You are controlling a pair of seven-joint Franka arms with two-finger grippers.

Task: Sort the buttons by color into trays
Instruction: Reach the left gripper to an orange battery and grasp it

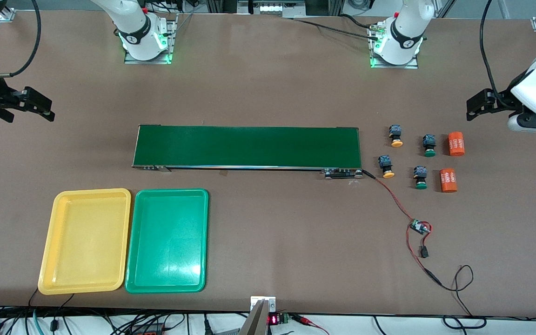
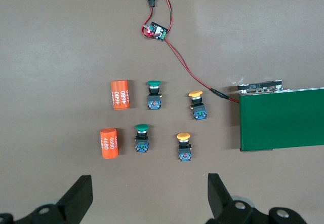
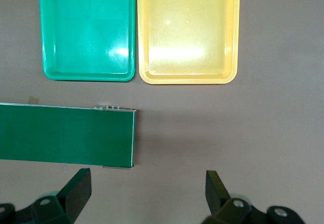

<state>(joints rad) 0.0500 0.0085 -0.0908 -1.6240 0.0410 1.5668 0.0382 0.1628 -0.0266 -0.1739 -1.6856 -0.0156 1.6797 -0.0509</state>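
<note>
White digits "4680" run twice along the side of each orange cylinder (image 2: 120, 95), both lying at the left arm's end of the table; the second cylinder (image 2: 108, 143) reads the same.

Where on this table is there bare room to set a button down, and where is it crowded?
Both trays, yellow tray and green tray, hold nothing. Bare tabletop lies between the green tray and the small circuit board, and between the conveyor belt and the arm bases. Crowded: buttons and orange cylinders clustered off the belt's end.

left gripper (image 2: 147, 196) raised, fingers apart | right gripper (image 3: 147, 193) raised, fingers apart
</note>
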